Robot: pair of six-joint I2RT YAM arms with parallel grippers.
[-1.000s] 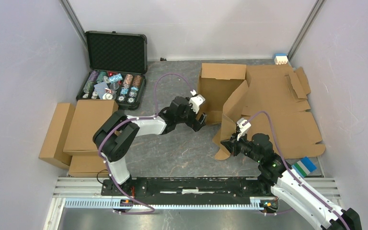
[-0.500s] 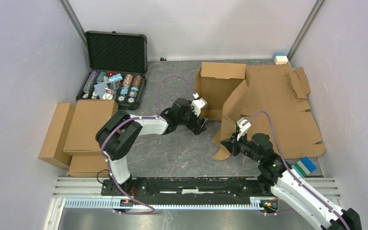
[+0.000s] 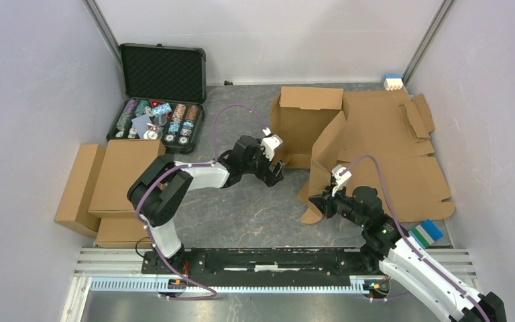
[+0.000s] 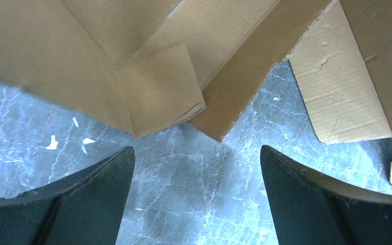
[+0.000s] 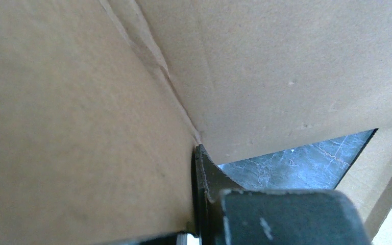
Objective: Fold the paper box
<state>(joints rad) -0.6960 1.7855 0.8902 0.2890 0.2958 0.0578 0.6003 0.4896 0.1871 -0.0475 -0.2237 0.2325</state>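
Note:
The paper box (image 3: pixel 306 127) is a brown cardboard sheet, partly raised at centre right, with one wall upright and a slanted panel (image 3: pixel 328 149) beside it. My left gripper (image 3: pixel 275 168) is open and empty, low over the table just short of the box's near-left corner. In the left wrist view the box's corner flap (image 4: pixel 159 94) lies beyond the left gripper (image 4: pixel 196 149), apart from it. My right gripper (image 3: pixel 317 199) is shut on the box's near panel edge. In the right wrist view cardboard (image 5: pixel 81 127) presses against one finger (image 5: pixel 206 176); the other finger is hidden behind it.
An open black case of poker chips (image 3: pixel 159 100) stands at the back left. Closed cardboard boxes (image 3: pixel 117 181) are stacked at the left. Flat cardboard sheets (image 3: pixel 402 144) lie under and right of the box. A blue-white block (image 3: pixel 393 82) and a striped item (image 3: pixel 427 232) are at the right.
My left gripper has drawn back a little to the left, away from the box corner. The box's upright wall has shifted slightly left. The right gripper has kept its hold.

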